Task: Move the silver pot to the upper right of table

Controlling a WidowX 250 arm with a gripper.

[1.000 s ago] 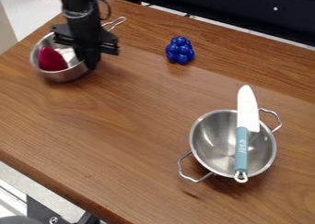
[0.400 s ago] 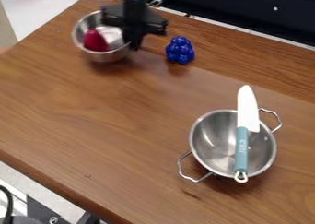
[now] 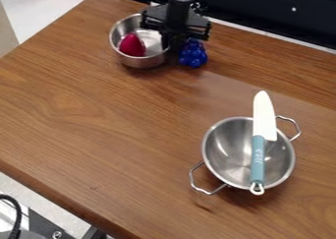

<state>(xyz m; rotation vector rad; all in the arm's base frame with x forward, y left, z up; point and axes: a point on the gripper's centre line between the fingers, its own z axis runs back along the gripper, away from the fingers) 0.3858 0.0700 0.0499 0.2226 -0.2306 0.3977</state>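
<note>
silver pot (image 3: 139, 62) at 11 o'clock on desk (image 3: 98, 115), shifted clockwise from 10; pincer (image 3: 172, 47) clamped on its 3 o'clock rim. progress toward 1 o'clock, though blue grapes (image 3: 193, 56) risk a bump.

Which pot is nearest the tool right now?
The pot with the red thing in it, right at the tool; the other pot has a knife across it.
</note>
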